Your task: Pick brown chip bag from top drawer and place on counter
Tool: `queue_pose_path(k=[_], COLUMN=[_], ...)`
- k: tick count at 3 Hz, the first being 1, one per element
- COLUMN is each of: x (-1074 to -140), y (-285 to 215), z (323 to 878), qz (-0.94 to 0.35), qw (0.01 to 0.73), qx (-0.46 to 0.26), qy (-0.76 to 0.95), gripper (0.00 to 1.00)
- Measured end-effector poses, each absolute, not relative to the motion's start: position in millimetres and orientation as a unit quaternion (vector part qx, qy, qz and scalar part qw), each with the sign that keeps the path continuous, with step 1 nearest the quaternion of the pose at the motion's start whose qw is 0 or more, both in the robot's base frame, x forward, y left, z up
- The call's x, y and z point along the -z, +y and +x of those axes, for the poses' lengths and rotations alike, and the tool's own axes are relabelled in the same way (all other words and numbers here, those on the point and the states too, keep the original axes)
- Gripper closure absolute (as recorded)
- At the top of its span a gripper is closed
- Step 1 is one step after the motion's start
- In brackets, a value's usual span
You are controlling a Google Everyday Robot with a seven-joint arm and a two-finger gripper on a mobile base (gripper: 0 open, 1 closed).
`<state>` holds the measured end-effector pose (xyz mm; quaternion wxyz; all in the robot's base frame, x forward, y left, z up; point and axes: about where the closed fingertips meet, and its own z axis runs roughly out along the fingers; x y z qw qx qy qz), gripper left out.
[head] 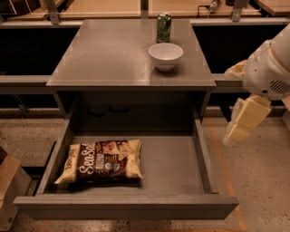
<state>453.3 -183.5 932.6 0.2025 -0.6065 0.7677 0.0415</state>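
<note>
The brown chip bag lies flat in the left half of the open top drawer, with its dark centre and white lettering facing up. The grey counter is above the drawer. My gripper hangs at the right, outside the drawer's right wall and above the floor, pointing down and left. It holds nothing that I can see, and it is well apart from the bag.
A white bowl and a green can stand on the counter's back right. A light wooden surface runs behind. A brown box sits at the left of the drawer front. The floor is speckled.
</note>
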Motion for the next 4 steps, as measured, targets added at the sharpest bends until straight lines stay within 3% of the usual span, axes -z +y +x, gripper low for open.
queue_pose_path(k=[2, 4], x=[-861, -835], y=[-85, -50], z=[484, 482], qz=[-0.604, -0.605], qw=[0.268, 0.280], qx=[-0.107, -0.158], qy=[0.743, 0.728], gripper=[0.00, 0.00])
